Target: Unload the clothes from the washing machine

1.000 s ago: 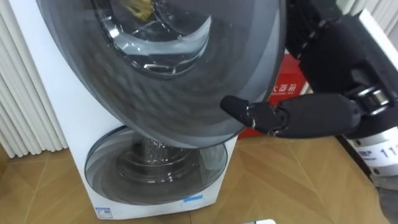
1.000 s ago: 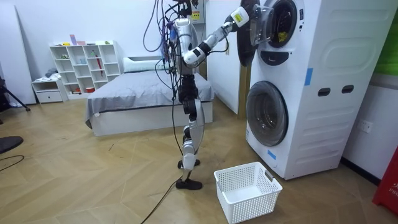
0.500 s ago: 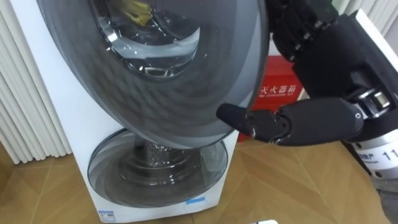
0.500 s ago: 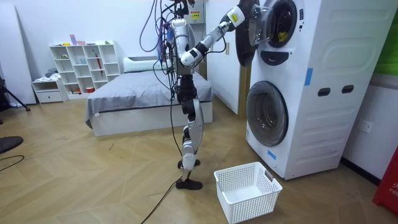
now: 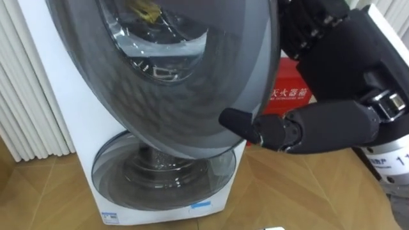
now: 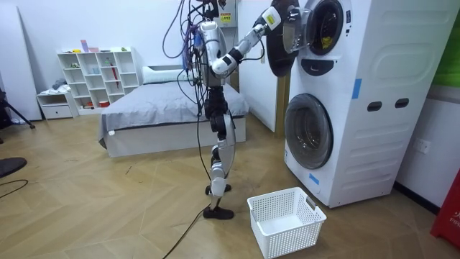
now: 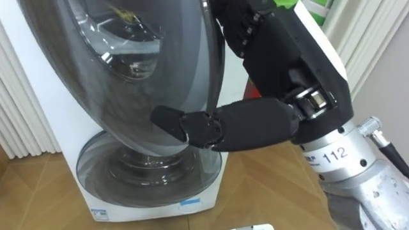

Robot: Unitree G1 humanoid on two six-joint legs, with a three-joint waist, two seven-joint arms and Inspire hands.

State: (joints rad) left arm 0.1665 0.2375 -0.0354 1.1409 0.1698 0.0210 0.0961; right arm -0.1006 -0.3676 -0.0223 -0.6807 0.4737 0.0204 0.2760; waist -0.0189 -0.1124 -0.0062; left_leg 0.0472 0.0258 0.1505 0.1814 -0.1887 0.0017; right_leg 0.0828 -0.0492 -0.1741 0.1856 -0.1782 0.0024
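A: Here, which step is being shown?

B: The door (image 5: 192,96) of the upper washing machine (image 6: 374,65) is being pushed at its rim by the right hand (image 5: 332,70). The thumb (image 7: 192,124) is being laid across the door's front, and the fingers (image 7: 246,29) are being held open at its edge. In the room view the robot is being shown upright on the wooden floor, beside the stacked machines, with one arm raised to the door, which is standing partly open.

A: Where are the clothes being kept?

B: A yellow garment (image 5: 144,9) is being seen through the door's glass, and in the room view it is lying inside the drum (image 6: 321,27). Nothing is being held by the hand.

A: How much of the task is being counted as done?

B: Very little, by judgement. Access to the drum is being gained, and no garment is being lifted out yet. A white basket (image 6: 287,241) is being shown on the floor in front of the lower machine (image 6: 309,133), well apart from the hand, and no clothing is being made out in it.

A: What is being left to do?

B: Probably the door is to be opened wider, the drum reached into, and the garment grasped and drawn out.
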